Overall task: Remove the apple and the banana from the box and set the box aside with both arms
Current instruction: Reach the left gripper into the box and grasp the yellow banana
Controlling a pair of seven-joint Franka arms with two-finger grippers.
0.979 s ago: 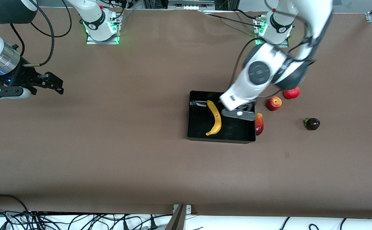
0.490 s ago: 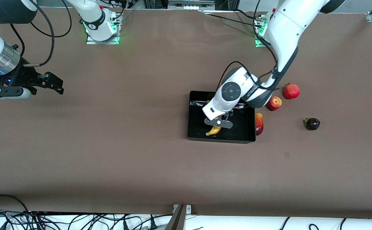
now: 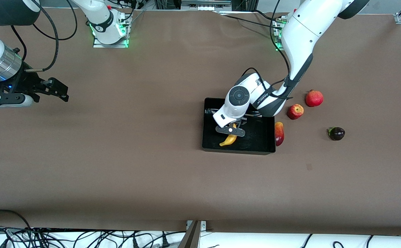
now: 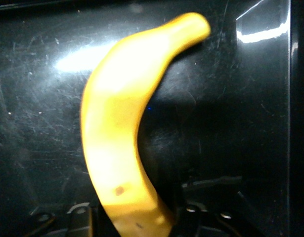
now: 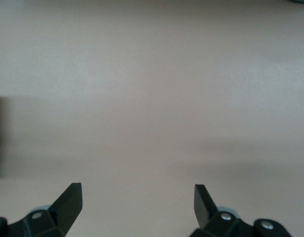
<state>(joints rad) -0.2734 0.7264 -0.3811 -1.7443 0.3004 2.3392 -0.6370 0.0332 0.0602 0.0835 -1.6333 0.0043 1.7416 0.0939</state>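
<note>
The black box (image 3: 255, 139) lies mid-table with the yellow banana (image 3: 228, 140) in it. My left gripper (image 3: 230, 131) is low in the box, open, with a finger on each side of the banana's middle; in the left wrist view the banana (image 4: 117, 123) runs between the jaws of the left gripper (image 4: 132, 222). The mango (image 3: 279, 133) lies against the box's wall toward the left arm's end. The apple (image 3: 295, 111), pomegranate (image 3: 314, 98) and dark purple fruit (image 3: 336, 133) lie on the table past it. My right gripper (image 3: 64, 92) waits open and empty at the right arm's end, over bare table (image 5: 138, 195).
The brown table (image 3: 134, 155) stretches bare between the box and the right gripper. The arm bases (image 3: 109, 31) stand along the table's edge farthest from the front camera. Cables (image 3: 83, 237) hang below the nearest edge.
My left gripper has moved from the box's wall by the mango across to the banana and dropped down around it. The banana's tip has shifted slightly. The right arm has not moved.
</note>
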